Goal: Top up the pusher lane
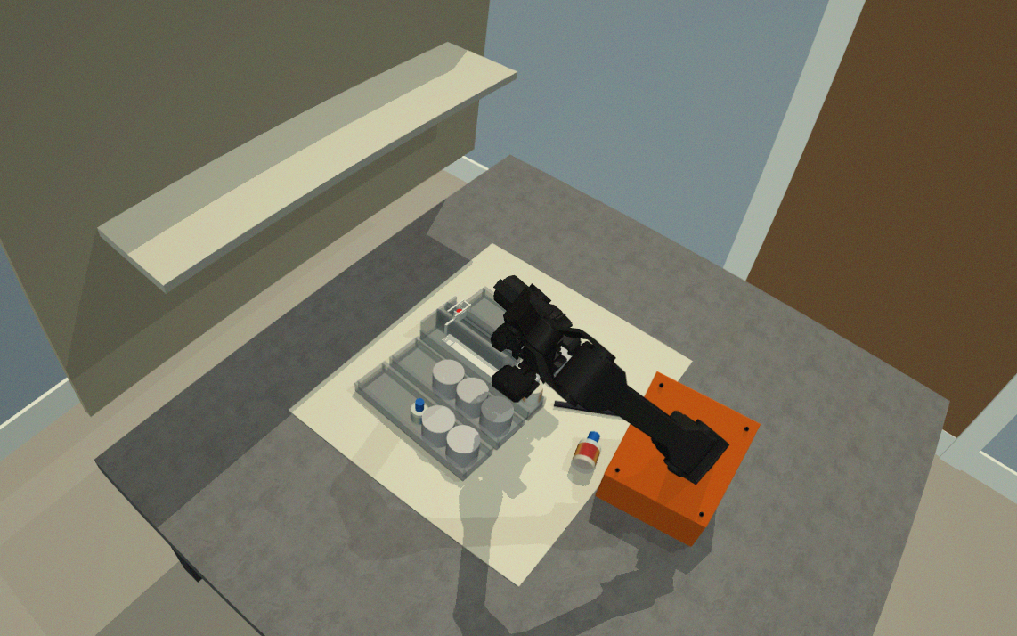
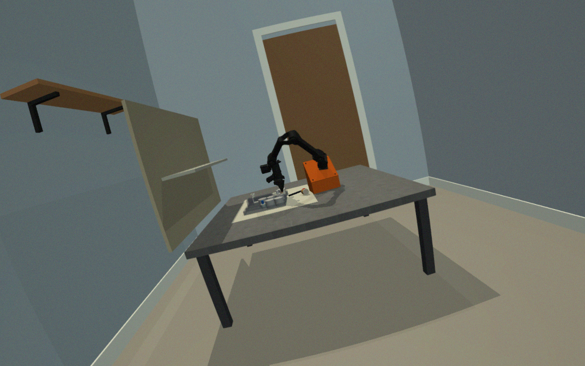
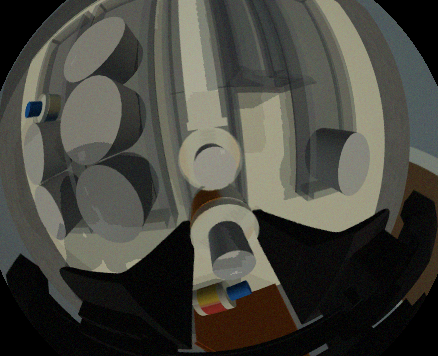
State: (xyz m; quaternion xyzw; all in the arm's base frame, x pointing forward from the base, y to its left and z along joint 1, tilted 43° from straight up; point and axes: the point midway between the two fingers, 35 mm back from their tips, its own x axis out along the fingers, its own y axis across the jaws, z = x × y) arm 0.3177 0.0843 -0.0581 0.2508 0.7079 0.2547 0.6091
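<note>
My gripper [image 3: 221, 222] [image 2: 281, 190] is shut on a jar with a grey cap [image 3: 233, 252] and a white shoulder, with a strip of its brown-orange body visible. It holds this jar at the front end of the sprung lane. The jar in the lane [image 3: 210, 177] has a cream shoulder and pale cap; it stands directly behind, against the white pusher plate [image 3: 207, 123]. The two jars overlap in the wrist view; whether they touch, and whether the held jar's base is on the lane floor, is hidden. A loose blue-capped jar with a red label [image 1: 588, 452] [image 3: 212, 299] lies near the orange base.
Grey cans [image 1: 448, 377] [image 3: 92, 120] and a small blue-capped bottle [image 1: 419, 408] [image 3: 50, 108] occupy the lanes on one side; another grey can [image 3: 353, 162] stands on the other. A black rod [image 1: 581, 407] lies before the lanes. The orange base block [image 1: 682, 474] [image 2: 324, 183] carries the arm.
</note>
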